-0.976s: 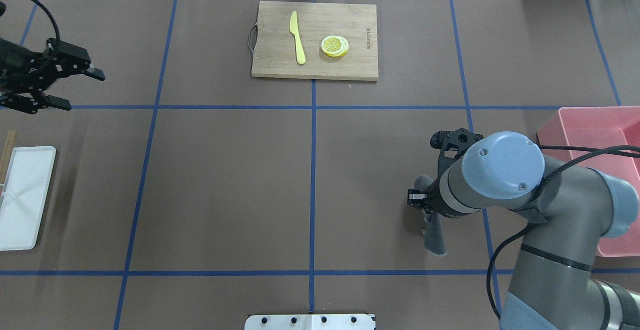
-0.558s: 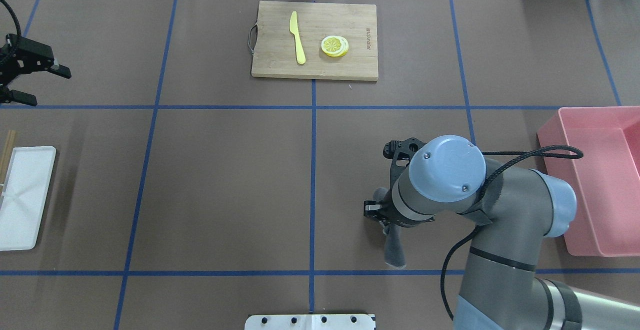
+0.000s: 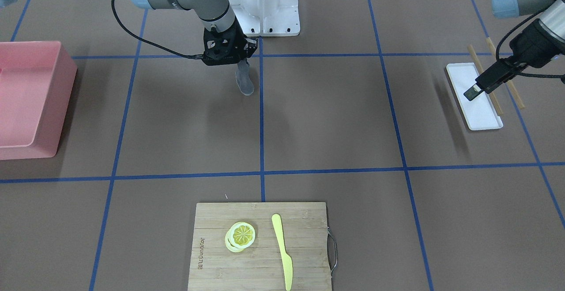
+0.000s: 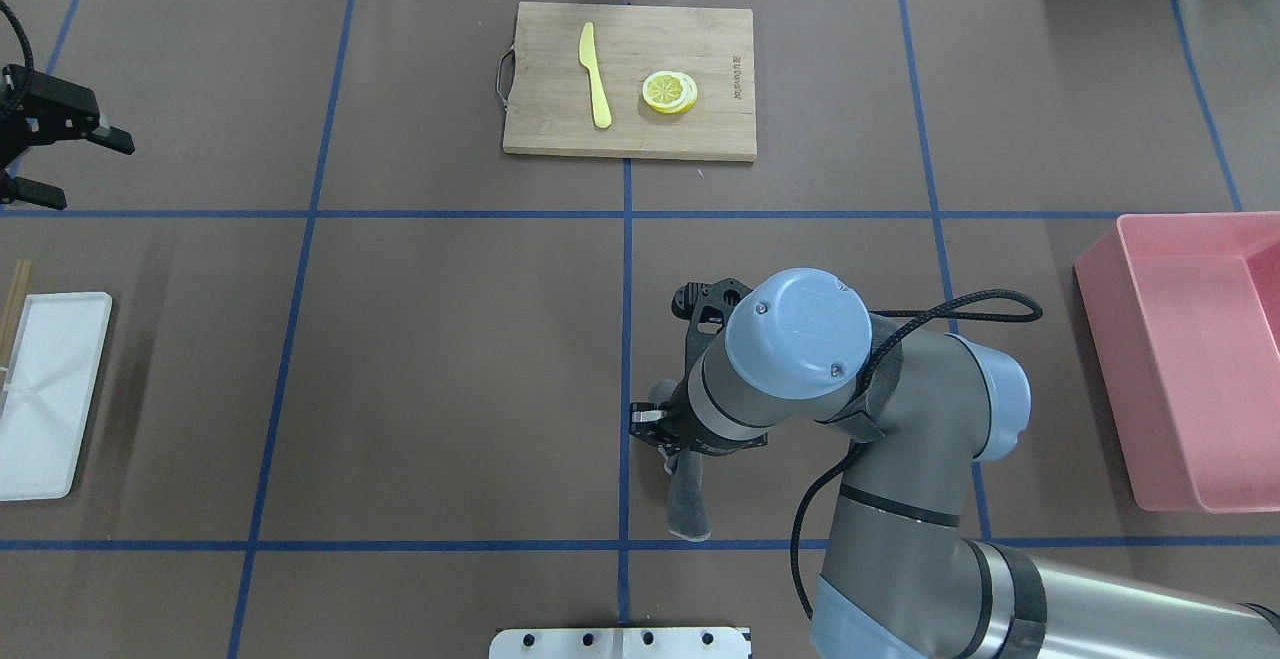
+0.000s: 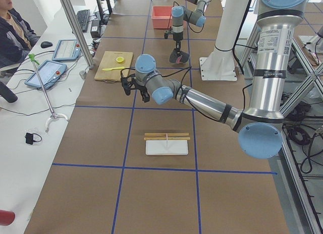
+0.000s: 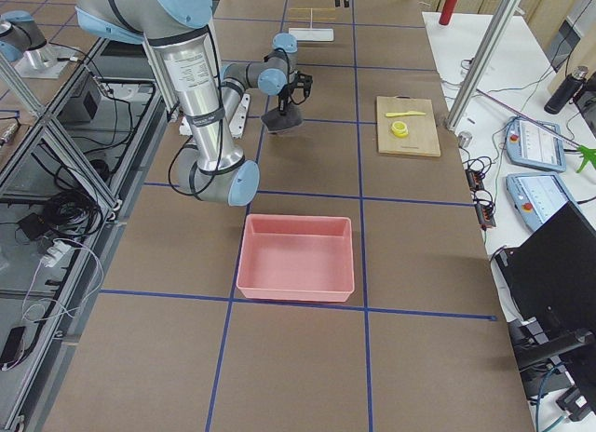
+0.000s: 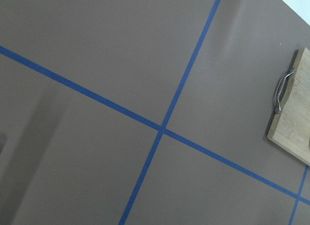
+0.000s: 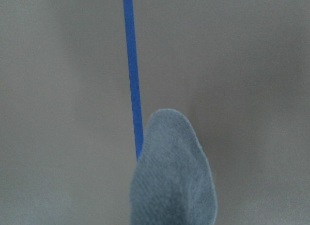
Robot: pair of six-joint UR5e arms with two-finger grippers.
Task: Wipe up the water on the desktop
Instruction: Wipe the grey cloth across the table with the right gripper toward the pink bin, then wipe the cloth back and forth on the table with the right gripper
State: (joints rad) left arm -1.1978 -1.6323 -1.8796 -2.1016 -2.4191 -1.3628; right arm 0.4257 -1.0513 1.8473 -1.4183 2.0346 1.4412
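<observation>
The desktop (image 4: 450, 359) is a brown sheet crossed by blue tape lines. I see no water on it. My right gripper (image 4: 668, 437) is shut on a grey cloth (image 4: 688, 504), which hangs down from it just right of the centre tape line. The cloth also shows in the front-facing view (image 3: 244, 81) below the right gripper (image 3: 241, 63), and in the right wrist view (image 8: 172, 181). My left gripper (image 4: 92, 175) is open and empty at the table's far left edge. It also shows in the front-facing view (image 3: 471, 92) above the white tray.
A bamboo cutting board (image 4: 680, 134) with a yellow knife (image 4: 595, 74) and lemon slices (image 4: 669, 92) lies at the back centre. A pink bin (image 4: 1185, 359) stands at the right. A white tray (image 4: 45, 394) with chopsticks beside it lies at the left edge.
My right arm has carried the cloth leftward, from the right tape line to the centre line. My left gripper has pulled back to the left edge.
</observation>
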